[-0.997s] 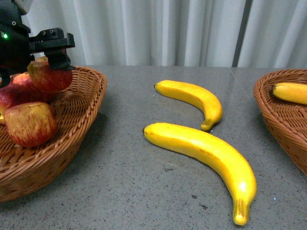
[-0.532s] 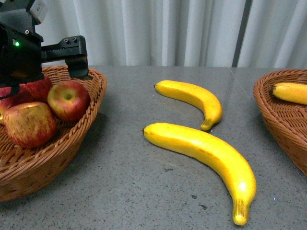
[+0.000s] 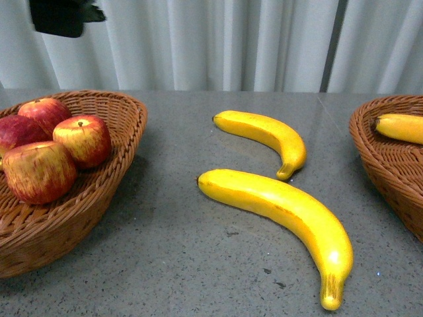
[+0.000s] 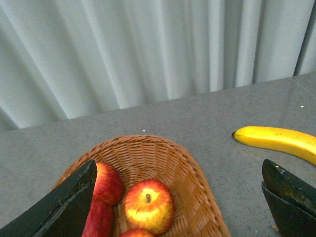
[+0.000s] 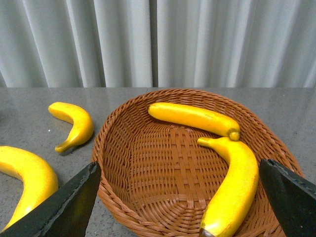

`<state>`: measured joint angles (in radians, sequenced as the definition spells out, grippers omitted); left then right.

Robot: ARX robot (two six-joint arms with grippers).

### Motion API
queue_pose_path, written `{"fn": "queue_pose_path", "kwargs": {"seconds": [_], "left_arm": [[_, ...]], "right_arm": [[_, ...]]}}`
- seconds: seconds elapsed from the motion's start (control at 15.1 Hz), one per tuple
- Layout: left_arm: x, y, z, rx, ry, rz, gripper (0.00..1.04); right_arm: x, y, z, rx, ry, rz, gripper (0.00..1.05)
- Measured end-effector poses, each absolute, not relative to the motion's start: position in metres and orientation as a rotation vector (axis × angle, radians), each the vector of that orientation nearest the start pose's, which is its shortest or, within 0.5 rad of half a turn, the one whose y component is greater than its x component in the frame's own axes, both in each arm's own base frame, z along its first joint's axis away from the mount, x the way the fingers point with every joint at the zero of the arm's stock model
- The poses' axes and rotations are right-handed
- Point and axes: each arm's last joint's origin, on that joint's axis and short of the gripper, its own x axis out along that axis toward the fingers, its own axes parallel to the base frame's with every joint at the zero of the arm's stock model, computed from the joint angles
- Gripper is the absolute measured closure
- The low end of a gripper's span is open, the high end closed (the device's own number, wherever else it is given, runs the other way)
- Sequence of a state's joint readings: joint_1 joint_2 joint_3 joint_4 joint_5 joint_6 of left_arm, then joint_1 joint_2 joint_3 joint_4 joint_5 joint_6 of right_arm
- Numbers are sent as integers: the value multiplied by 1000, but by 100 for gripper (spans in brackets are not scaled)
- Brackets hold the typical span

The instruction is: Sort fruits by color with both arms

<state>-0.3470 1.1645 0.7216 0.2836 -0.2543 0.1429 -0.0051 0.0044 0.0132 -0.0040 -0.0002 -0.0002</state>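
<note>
We think the big banana is next. It prob feels light & stiff, w/ smooth shiny skin, so it could slip or spin if we grab near an end. Best spot: the fat middle, pinching across the thin way, not along the curve. It's long, so the ends may tip down if we hold it off-centre.

Looks: bright yellow, curved, a few thin brown marks, brownish tip at the near end. The small banana is the same yellow but shorter, thinner & more bent.

Where: both lie on the grey table, between the two baskets, near each other but not touching, the small one farther back. 4 red-yellow apples sit in the left basket. The right basket has 2 bananas in it.

The left gripper is up high over its basket, jaws spread wide, holding nothing. The right gripper is over the right basket, jaws also wide apart, empty.
</note>
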Motion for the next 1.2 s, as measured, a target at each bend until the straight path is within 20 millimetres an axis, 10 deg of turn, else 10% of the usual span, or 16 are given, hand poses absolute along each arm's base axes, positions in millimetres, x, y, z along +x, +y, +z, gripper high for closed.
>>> {"fn": "queue_pose_path", "kwargs": {"seconds": [0.6,1.2], "left_arm": [[165,-21,210,5,2,4,103],[130,0,179,3,6,-3,103]], "right_arm": [[97,-1,167,0,-5,-5,7],[97,0,167,0,-5,-5,7]]}}
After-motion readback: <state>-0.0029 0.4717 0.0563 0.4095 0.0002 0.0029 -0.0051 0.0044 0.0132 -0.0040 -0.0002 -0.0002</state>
